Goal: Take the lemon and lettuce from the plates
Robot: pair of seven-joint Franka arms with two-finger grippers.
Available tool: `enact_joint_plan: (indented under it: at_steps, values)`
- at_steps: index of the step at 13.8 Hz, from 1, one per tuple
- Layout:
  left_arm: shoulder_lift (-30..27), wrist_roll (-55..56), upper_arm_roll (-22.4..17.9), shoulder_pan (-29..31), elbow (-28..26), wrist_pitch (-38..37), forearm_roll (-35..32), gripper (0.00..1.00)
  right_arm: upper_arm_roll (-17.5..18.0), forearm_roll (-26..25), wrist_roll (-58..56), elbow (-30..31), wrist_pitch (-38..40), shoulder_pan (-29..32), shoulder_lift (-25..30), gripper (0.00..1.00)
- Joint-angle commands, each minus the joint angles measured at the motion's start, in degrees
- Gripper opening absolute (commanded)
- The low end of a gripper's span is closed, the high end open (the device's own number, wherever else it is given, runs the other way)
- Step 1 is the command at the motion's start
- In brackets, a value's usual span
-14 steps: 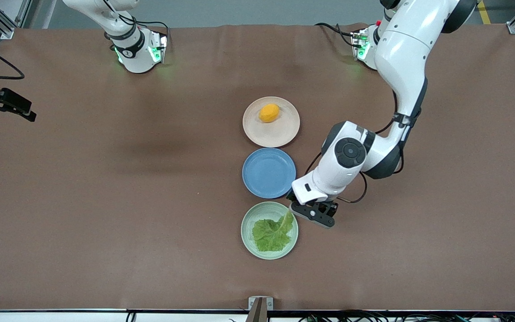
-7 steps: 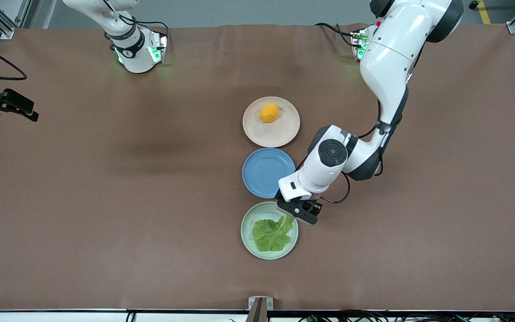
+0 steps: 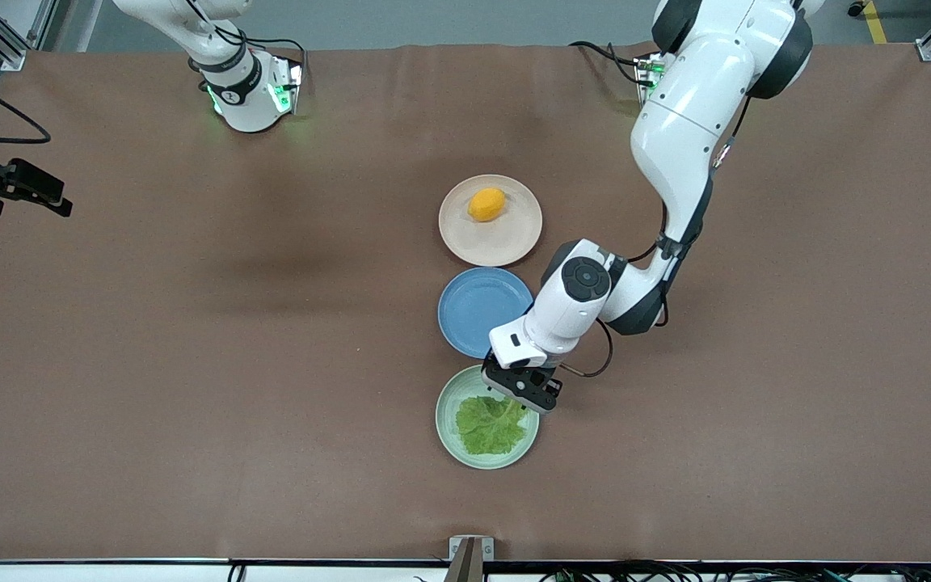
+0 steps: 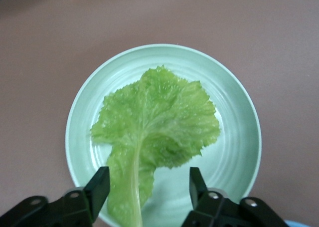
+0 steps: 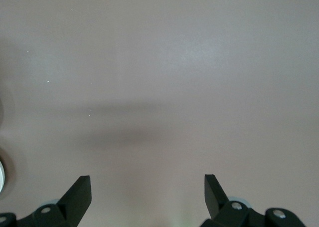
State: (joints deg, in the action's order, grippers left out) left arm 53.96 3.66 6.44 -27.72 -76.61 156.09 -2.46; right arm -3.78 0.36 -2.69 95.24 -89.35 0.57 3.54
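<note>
Lettuce (image 3: 491,424) is laid flat in the mint green plate (image 3: 445,420), the plate nearest the front camera in a row of three, with its crinkled blade spread across the dish and its pale stalk (image 4: 133,187) pointed toward the rim on the side of the blue plate. The left gripper (image 3: 520,388) is held over that rim, directly above the stalk end, and its fingers (image 4: 98,185) are spread apart with nothing between them; in the left wrist view the stalk is framed in the gap, so the jaws appear to be lined up to close on the firm midrib rather than on the thin leaf, which would likely tear or slip. Whether the fingertips are touching the plate cannot be told. The stalk is judged the sensible place for a grasp, as it is lifted a little on the plate's slope. Next in the row, just beside the green plate, an empty blue plate (image 3: 478,311) is set. Farthest from the front camera, the lemon (image 3: 486,204) is rested on the beige-pink plate (image 3: 506,238), off centre, untouched. The right gripper (image 5: 147,194) is kept waiting over bare brown table (image 3: 191,339) toward the right arm's end, its fingers likewise spread and empty.
</note>
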Motion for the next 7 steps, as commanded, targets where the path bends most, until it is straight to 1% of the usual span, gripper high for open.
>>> enact_joint_plan:
  at_steps: [1,2,3,4,5,7]
  values:
    - [2.4,-4.3,-2.7,-1.7,2.1,2.6,0.1,0.65,0.0,0.7,-0.4,0.7,0.8,0.1,1.6,1.00]
    - [2.5,-5.4,-2.8,-1.7,2.1,2.6,0.1,0.64,0.2,0.6,-0.7,-0.5,0.9,0.0,1.3,1.00]
    - [2.6,-5.3,-2.9,-1.8,2.1,2.7,0.2,0.59,0.3,0.6,-0.6,-1.8,0.9,0.0,0.9,1.00]
    - [3.1,-4.9,-2.9,-1.8,2.1,3.0,0.2,0.57,0.3,0.5,-0.6,-2.0,1.0,-0.2,0.8,1.00]
    - [3.1,-4.9,-2.9,-1.8,2.0,3.1,0.2,0.51,0.3,0.6,-0.6,-2.1,1.0,-0.3,0.8,1.00]
    - [3.4,-5.2,-2.9,-2.1,1.9,3.2,0.1,0.47,0.3,0.5,-0.7,-2.2,1.0,-0.2,0.8,1.00]
